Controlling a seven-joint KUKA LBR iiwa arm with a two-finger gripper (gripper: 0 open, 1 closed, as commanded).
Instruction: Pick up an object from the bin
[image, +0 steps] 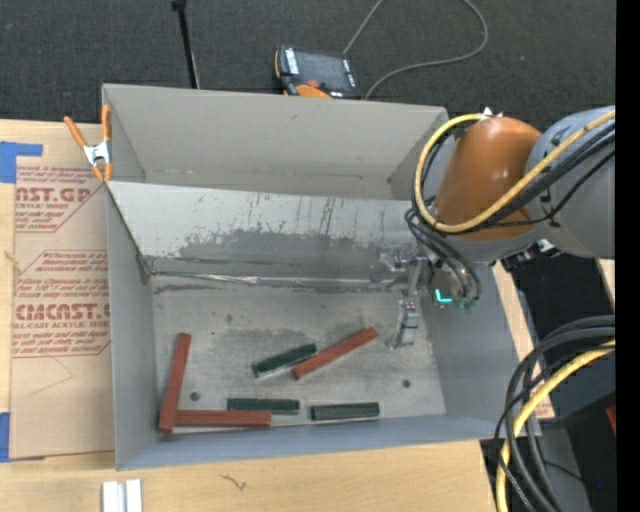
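Observation:
My gripper (405, 325) hangs low at the right side of the bin, just right of the upper end of a slanted red-brown stick (335, 353). Nothing shows in its grasp. A dark green stick (284, 360) lies left of the red-brown one, almost touching its lower end. Nearer the front wall lies another dark green stick (344, 410).
A third dark green stick (262, 405) lies by the front wall. Two red sticks form an L in the front left corner, one upright (177, 380) and one along the front (215, 419). The arm with its orange cover and cables crowds the bin's right rim.

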